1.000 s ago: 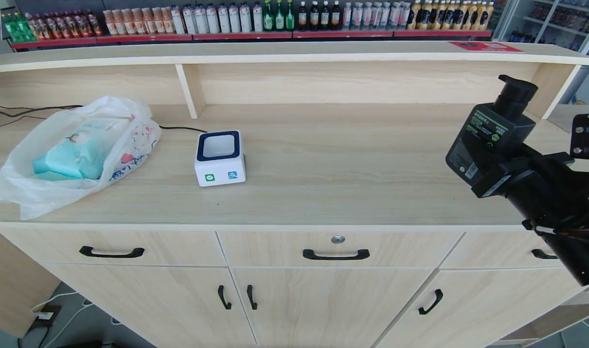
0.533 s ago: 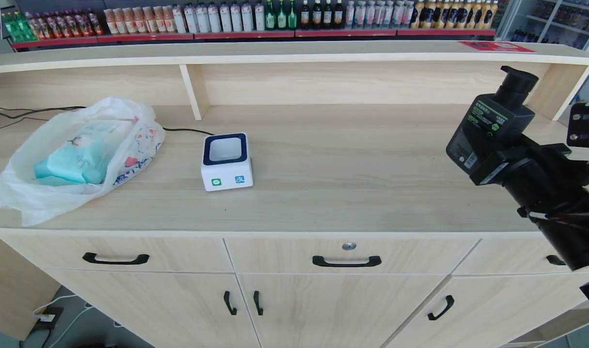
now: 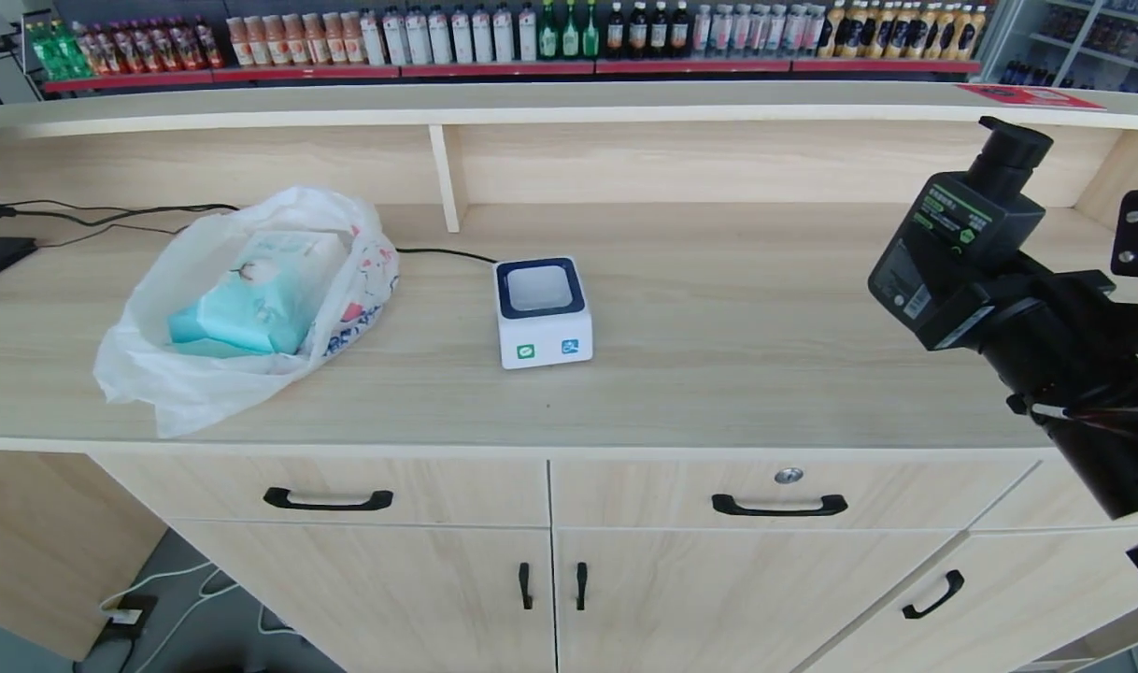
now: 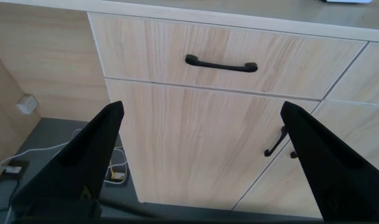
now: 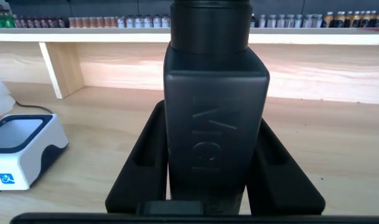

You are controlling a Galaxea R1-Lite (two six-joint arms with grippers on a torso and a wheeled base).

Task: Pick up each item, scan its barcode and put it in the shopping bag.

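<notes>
Teal pack point(image 3: 251, 299) lies in the shopping bag point(image 3: 149, 374); right tool point(image 3: 957, 322) clamps the black bottle point(image 3: 961, 238), seemingly unscanned; left tool point(image 4: 201, 107) gapes

A long light-wood tabletop point(image 3: 718, 374) runs across the room, backed by a raised ledge point(image 3: 532, 98) on an upright divider point(image 3: 448, 178). Below it sit drawers with black handles point(image 3: 327, 500), one with a round lock point(image 3: 789, 475) above its handle, and under them cupboard doors point(image 3: 438, 608). The floor point(image 3: 223, 645) is grey, with a power strip point(image 3: 120, 619) and white cables at the left. Behind the ledge, red-edged shelves point(image 3: 494, 68) carry rows of bottles point(image 3: 532, 33). A wall socket point(image 4: 25, 104) sits on a side panel.
</notes>
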